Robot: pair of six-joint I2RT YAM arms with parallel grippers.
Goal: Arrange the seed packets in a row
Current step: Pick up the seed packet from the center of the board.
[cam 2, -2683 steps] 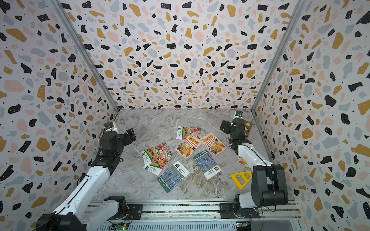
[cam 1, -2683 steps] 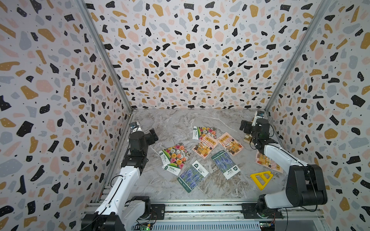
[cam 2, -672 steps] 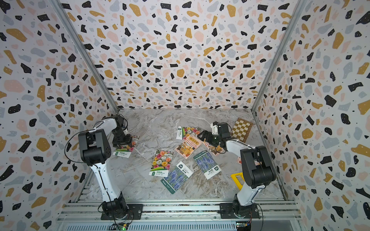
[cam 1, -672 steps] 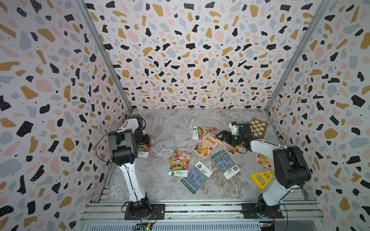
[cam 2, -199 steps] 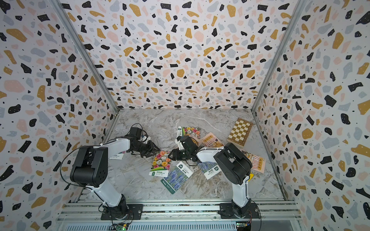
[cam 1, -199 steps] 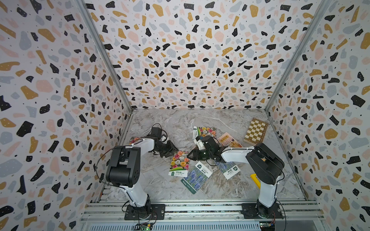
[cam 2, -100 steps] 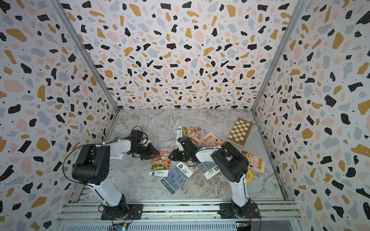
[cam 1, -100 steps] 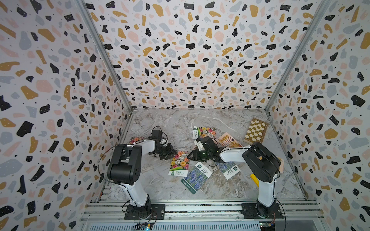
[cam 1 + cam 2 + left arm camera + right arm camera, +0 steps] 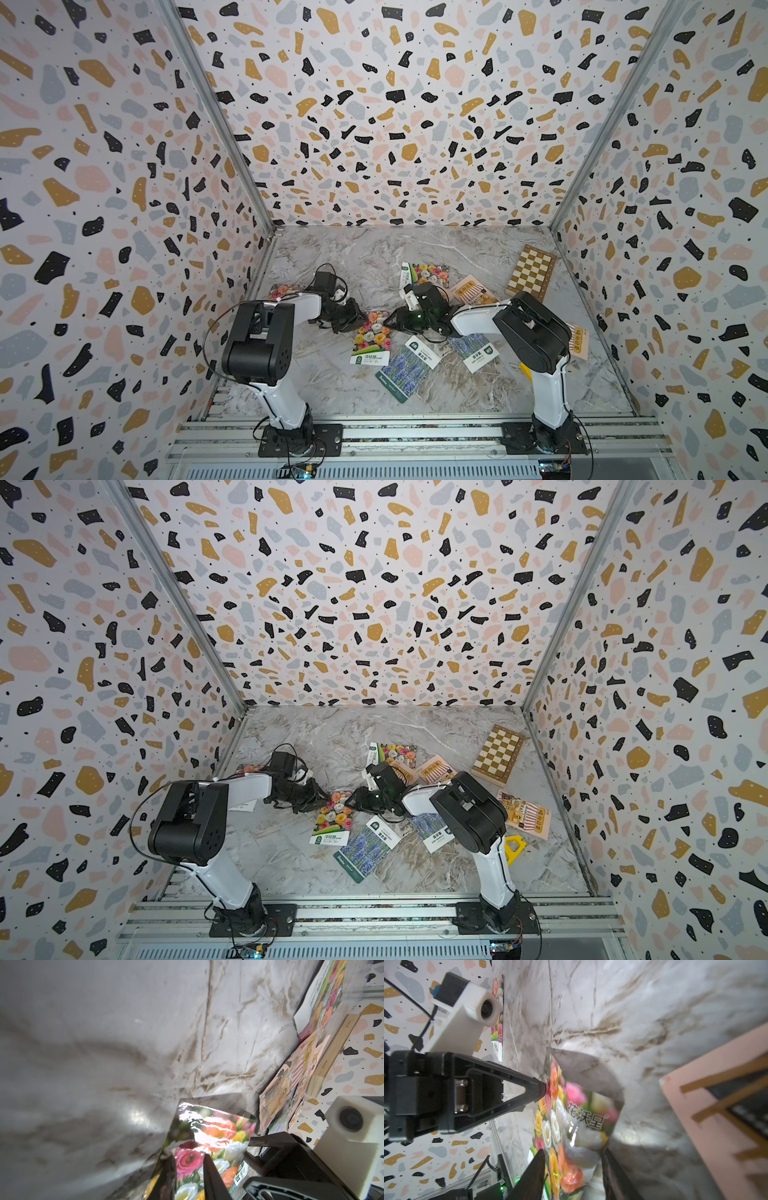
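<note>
flower seed packet (image 9: 571, 1126), black characters 花沃呈

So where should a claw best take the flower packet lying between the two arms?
Probably by a raised edge. The flower packet is thin, so it gives no hold from above. In the wrist views its far edge curls up, and both claws flank that end: the left claw and right claw.

Terrazzo-speckled walls (image 9: 395, 124), grey-veined marble floor (image 9: 353, 257), brown-and-cream checkerboard (image 9: 532, 277) (lavender packets (image 9: 405, 368) purple).

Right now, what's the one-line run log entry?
stage: both claws at one flower packet | left claw: part open at its edge | right claw: straddling opposite edge | row: not formed
</note>
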